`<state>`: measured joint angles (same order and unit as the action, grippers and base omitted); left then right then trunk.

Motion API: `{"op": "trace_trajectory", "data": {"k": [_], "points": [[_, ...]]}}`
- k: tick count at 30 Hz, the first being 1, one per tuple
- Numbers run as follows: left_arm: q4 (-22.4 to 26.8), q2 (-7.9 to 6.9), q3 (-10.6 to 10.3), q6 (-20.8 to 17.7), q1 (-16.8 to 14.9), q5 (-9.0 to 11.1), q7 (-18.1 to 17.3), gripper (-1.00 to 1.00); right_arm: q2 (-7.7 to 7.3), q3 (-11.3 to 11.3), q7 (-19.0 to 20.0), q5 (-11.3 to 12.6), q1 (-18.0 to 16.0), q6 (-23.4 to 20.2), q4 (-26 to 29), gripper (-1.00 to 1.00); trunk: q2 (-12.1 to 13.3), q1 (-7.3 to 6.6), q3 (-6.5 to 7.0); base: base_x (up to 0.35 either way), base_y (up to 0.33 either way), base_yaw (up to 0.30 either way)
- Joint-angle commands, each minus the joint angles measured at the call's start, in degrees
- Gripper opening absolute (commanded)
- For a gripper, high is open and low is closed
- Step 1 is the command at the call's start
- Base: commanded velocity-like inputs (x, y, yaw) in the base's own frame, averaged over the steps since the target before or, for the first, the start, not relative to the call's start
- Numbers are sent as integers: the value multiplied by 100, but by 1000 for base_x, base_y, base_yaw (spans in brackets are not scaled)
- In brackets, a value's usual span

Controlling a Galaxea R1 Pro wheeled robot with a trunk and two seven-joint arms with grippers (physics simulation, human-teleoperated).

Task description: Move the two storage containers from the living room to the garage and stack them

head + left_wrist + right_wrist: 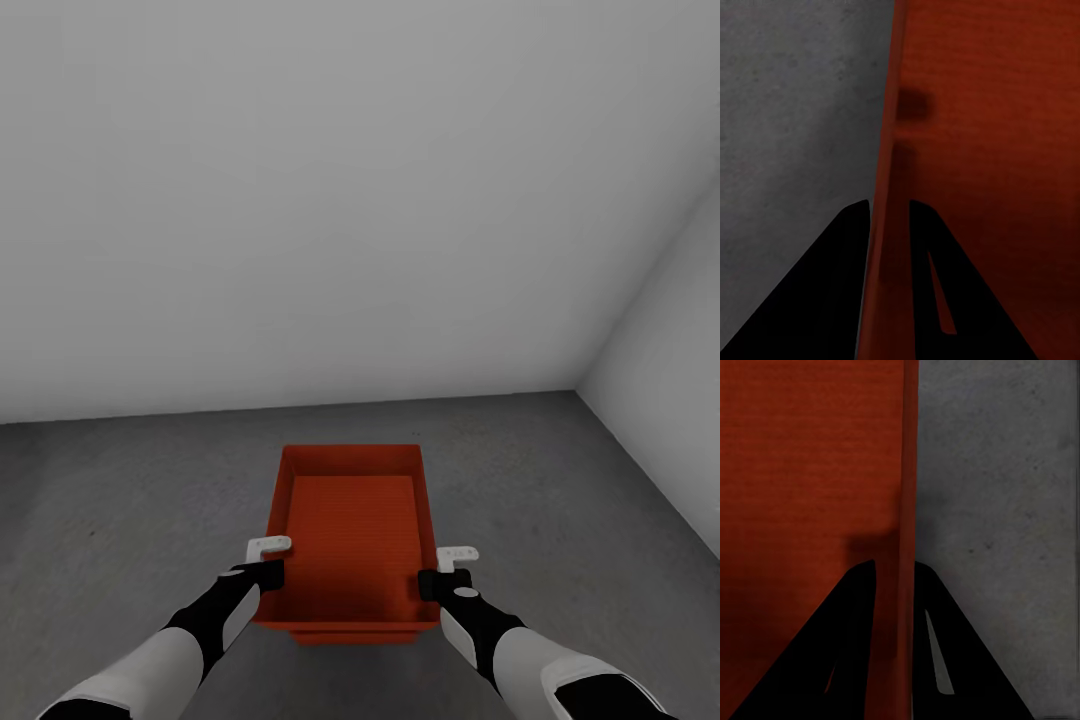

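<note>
Location: bare garage corner, white-grey walls [330, 200], dark grey matte concrete floor [120, 500].

A red-orange rectangular open-topped plastic container [352, 530] sits at 6 o'clock in the head view, directly ahead of the trunk. A second red-orange rim edge [352, 636] shows beneath its near end, so it appears to ride on a like container below. Whether it is fully seated or just above cannot be told.

The left end effector [266, 572] pinches the container's long wall at 9 o'clock; the right end effector [446, 578] pinches the opposite wall at 3 o'clock. Each has one finger inside the container and one outside.

Risks, as judged: if one end effector lets go before the other, the upper container could tilt or skew on the lower. Withdrawing upward without spreading the fingers enough could drag the wall and unseat the stack.

View differences: the left wrist view confirms the thin wall [886, 150] caught between the dark fingers [832, 300], concrete on the outer side; the right wrist view shows the same for its wall [907, 472]. The head view alone shows the lower edge and the room corner.
</note>
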<state>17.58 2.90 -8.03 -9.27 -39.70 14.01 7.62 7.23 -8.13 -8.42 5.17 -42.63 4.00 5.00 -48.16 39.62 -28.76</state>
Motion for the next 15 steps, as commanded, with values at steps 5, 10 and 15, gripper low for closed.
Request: {"op": "trace_trajectory", "data": {"k": [5, 10, 15], "points": [[281, 0, 112, 57, -3, -83, 433, -100, -2, -40, -28, 98, 1, 30, -26, -100, -4, 0, -6, 0, 0, -56], [281, 0, 116, 57, -3, -83, 433, -100, -2, -40, -29, 91, 1, 31, -26, -100, -4, 0, -6, 0, 0, -10], [281, 0, 113, 57, -3, -83, 435, -100, -2, -40, -29, 90, 1, 31, -26, -100, -4, 0, -6, 0, 0, -2]]}}
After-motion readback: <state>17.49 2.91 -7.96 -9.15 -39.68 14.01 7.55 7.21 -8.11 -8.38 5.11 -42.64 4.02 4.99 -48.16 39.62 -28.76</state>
